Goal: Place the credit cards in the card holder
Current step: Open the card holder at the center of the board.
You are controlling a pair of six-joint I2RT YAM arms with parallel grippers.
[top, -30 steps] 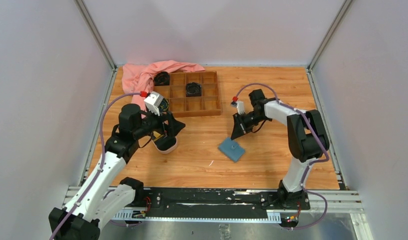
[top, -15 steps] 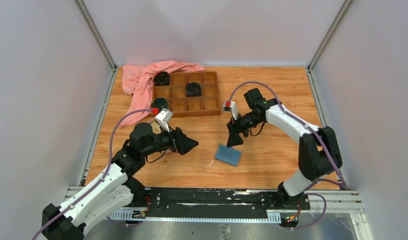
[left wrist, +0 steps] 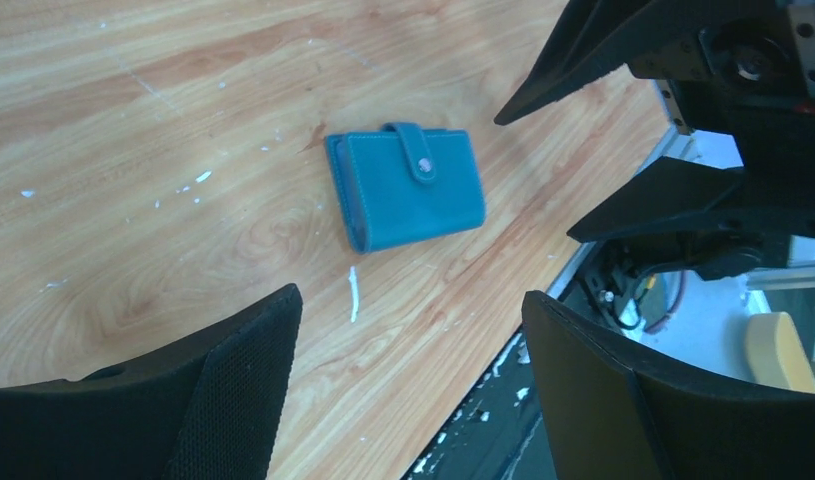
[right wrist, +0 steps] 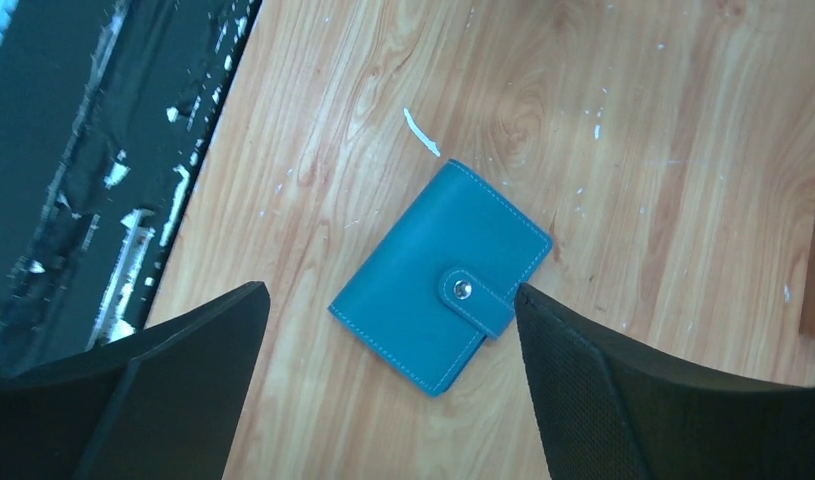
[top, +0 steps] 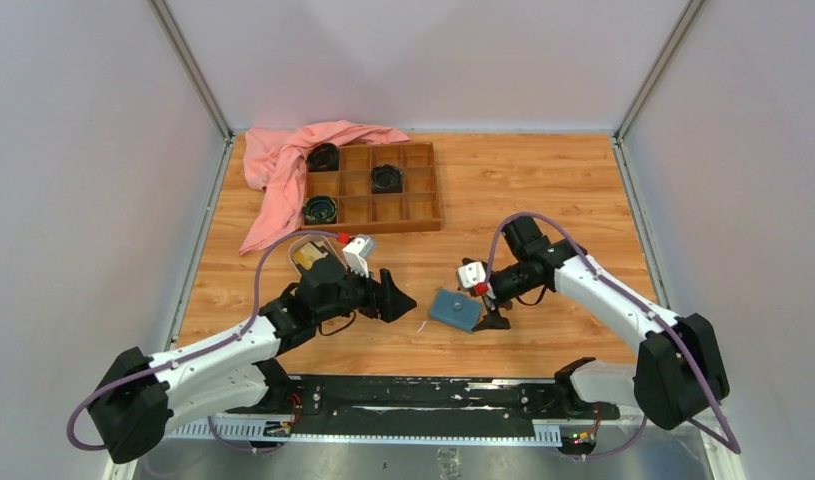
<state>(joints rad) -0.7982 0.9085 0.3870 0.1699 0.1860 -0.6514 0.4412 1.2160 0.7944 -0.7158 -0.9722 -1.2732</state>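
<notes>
since the card holder (left wrist: 403, 190) lies shut, its snap tab fastened, flat on the table (top: 543, 190) close to the near edge and about midway along it, i have both hands at it before any card can go in. my right gripper (right wrist: 390, 293) hangs over it with the jaws spread wide and nothing in them, the wallet showing between the fingers. i judge it stands there to pin or pinch one side. my left gripper (left wrist: 408, 305) sits low just to the wallet's left, pointing at it, also wide open and empty. i think it is ready to work the tab loose while the other steadies. neither hand touches the wallet as far as i can tell.

further in, toward the left edge, the pink dish (top: 293, 242) lies half under my left arm. something yellow-gold in it i take for one of the credit cards (top: 305, 258); the others i cannot make out.

toward the far edge stands the wooden tray (top: 423, 200), with black things (top: 387, 178) in three compartments. a pink cloth (top: 278, 165) is heaped in the far left corner, lapping over the tray's left end.
</notes>
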